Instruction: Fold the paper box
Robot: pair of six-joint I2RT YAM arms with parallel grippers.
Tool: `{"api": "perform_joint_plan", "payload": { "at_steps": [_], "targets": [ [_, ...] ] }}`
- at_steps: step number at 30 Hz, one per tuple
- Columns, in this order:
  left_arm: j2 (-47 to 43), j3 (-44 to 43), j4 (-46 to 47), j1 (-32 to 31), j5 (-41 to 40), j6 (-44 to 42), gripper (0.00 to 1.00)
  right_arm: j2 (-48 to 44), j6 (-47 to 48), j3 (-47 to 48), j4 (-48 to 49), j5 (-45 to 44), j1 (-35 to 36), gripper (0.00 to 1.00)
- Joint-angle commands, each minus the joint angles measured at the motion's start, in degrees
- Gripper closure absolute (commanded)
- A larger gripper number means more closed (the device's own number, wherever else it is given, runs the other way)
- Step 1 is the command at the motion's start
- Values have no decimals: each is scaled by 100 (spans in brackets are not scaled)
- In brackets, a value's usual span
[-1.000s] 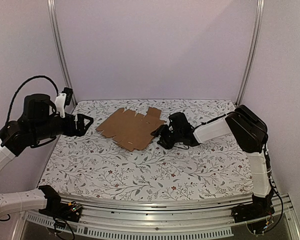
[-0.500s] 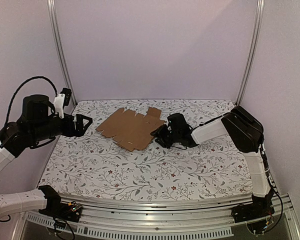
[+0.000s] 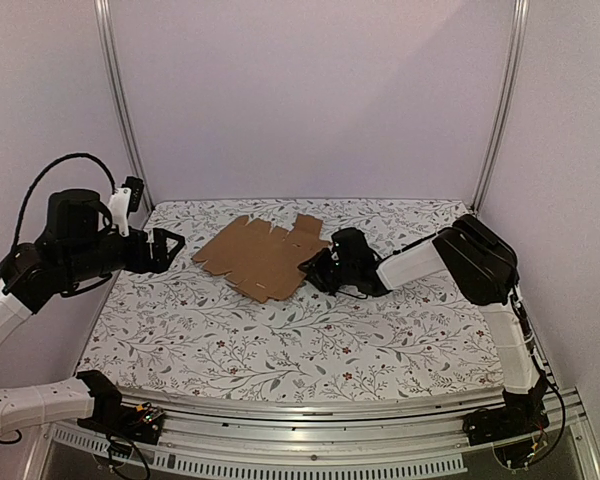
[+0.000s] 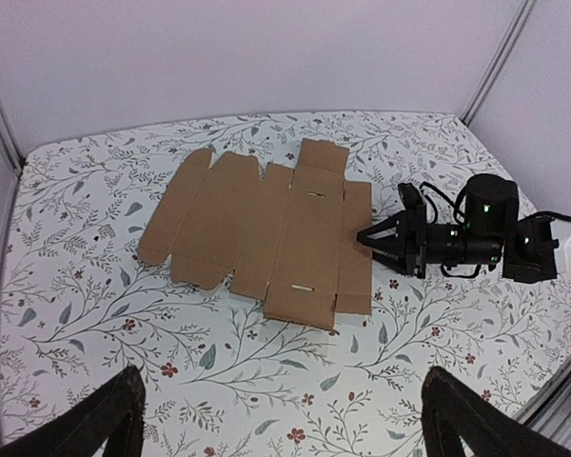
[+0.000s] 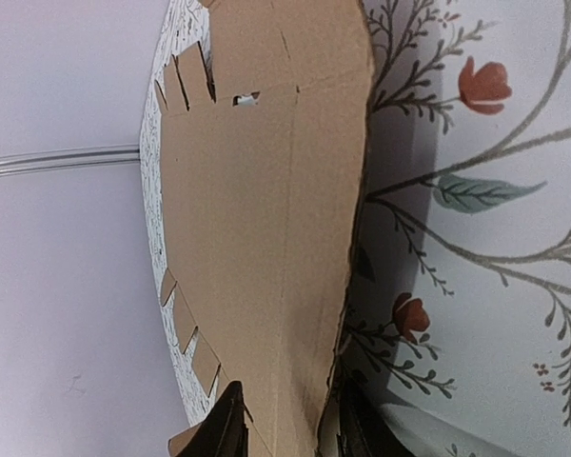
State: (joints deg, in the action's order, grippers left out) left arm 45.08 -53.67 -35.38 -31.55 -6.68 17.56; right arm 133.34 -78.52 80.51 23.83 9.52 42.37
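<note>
The paper box is a flat brown die-cut cardboard sheet [image 3: 263, 255] lying on the flowered table at the back centre. It also shows in the left wrist view [image 4: 266, 228] and fills the right wrist view [image 5: 266, 190]. My right gripper [image 3: 315, 268] lies low at the sheet's right edge, also seen in the left wrist view [image 4: 366, 236]. It is closing [image 5: 287, 424], with one finger over the right flap and one at its edge, which sits slightly off the table. My left gripper [image 3: 170, 247] is open and empty, held high at the left [image 4: 285, 424].
The table has a white cloth [image 3: 280, 340] with a leaf and flower print. Metal frame posts [image 3: 120, 100] stand at the back corners. A rail [image 3: 310, 410] runs along the front edge. Plain walls close the back and sides.
My right gripper has slid a little to the left, closer onto the sheet's right flap. The left arm has barely moved.
</note>
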Motion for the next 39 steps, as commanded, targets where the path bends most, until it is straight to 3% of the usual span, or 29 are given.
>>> {"api": "perform_joint_plan", "payload": {
  "at_steps": [1, 19, 24, 39],
  "targets": [
    [31, 82, 46, 70, 18, -57, 1, 234, -12, 138, 71, -108, 19, 71],
    [144, 85, 78, 120, 132, -63, 0, 420, -110, 184, 674, -73, 18, 86],
    [142, 93, 77, 123, 108, -66, 0, 447, -140, 176, 892, -37, 17, 100],
    [59, 38, 112, 140, -28, -136, 0, -579, 595, -596, 954, 213, 2, 100]
  ]
}}
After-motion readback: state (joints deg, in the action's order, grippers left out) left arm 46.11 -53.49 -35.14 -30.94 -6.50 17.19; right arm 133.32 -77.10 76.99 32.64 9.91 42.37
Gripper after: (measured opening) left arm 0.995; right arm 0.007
